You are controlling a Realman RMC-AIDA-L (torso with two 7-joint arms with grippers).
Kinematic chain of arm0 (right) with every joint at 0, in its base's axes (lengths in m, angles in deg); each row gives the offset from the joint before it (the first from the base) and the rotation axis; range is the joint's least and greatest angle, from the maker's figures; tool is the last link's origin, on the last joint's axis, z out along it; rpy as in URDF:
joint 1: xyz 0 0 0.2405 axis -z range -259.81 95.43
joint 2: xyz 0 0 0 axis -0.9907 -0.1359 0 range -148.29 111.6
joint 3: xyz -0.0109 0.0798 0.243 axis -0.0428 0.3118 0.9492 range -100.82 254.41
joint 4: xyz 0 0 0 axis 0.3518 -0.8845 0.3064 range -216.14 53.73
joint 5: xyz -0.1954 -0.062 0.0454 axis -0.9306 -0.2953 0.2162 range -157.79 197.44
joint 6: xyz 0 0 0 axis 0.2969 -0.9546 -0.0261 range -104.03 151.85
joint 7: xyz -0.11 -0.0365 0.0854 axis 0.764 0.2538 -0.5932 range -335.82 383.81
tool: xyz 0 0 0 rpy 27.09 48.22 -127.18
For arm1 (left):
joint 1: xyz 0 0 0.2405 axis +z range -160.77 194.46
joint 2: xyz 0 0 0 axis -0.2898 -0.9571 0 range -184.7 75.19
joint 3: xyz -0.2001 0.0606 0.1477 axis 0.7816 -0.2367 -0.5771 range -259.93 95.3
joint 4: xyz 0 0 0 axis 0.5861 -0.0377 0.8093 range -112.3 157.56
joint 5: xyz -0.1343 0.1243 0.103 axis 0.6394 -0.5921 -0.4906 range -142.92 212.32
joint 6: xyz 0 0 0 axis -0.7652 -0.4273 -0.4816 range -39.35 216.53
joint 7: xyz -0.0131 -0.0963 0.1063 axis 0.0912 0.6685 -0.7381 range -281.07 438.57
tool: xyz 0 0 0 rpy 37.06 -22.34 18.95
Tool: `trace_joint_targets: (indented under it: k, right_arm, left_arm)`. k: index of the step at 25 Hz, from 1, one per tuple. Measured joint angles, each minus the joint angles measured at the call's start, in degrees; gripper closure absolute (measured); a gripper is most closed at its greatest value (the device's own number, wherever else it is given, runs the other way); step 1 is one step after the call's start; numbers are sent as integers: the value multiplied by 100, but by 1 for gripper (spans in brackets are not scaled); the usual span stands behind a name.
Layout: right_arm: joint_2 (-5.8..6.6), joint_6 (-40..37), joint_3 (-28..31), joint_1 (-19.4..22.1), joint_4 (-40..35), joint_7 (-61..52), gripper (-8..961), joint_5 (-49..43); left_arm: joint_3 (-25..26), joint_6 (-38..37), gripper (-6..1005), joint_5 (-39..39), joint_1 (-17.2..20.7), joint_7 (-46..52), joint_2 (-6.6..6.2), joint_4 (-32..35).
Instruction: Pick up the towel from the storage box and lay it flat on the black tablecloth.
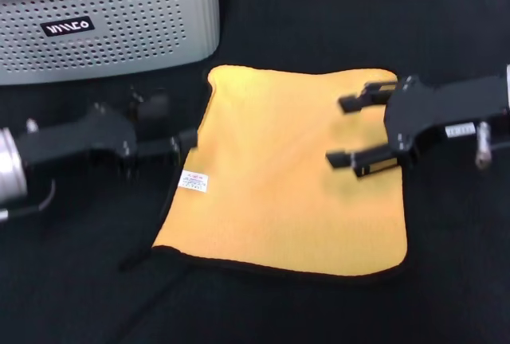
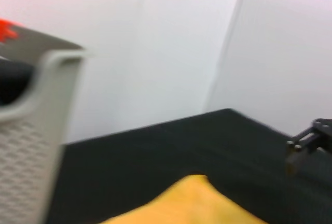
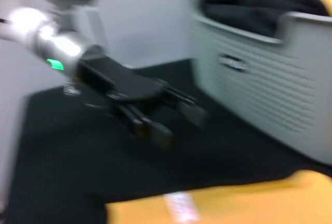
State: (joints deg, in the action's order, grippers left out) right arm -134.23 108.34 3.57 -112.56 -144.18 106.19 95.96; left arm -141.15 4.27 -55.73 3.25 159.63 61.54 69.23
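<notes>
The towel (image 1: 287, 177) lies spread out, yellow side up, on the black tablecloth (image 1: 446, 41), with its white tag (image 1: 194, 181) at the left edge. My left gripper (image 1: 171, 125) is open just off that left edge, beside the upper corner. My right gripper (image 1: 336, 131) is open low over the towel's right part, holding nothing. The storage box (image 1: 103, 25) stands at the back left. The left wrist view shows the box wall (image 2: 26, 146), a towel corner (image 2: 192, 206) and the right gripper (image 2: 306, 143) farther off. The right wrist view shows the left gripper (image 3: 179, 125) open above the cloth.
Dark fabric (image 3: 259, 1) fills the storage box (image 3: 270, 73). A dark edge runs along the towel's left side. A white wall (image 2: 181, 42) rises behind the table's far edge.
</notes>
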Motion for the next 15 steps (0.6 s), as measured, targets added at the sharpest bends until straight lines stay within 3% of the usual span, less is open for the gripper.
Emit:
trace_joint_targets:
  k: [5, 8, 15]
  right_arm:
    - [52, 1393, 85, 74, -188, 104, 90, 645]
    - [87, 1653, 90, 96, -223, -73, 90, 801]
    - [151, 1770, -58, 510, -552, -121, 89, 1362]
  left_arm:
    - [88, -1008, 127, -205, 136, 608, -8, -238]
    - [156, -1367, 131, -360, 130, 1025, -18, -381]
    - [661, -2072, 135, -139, 66, 892, 44, -451]
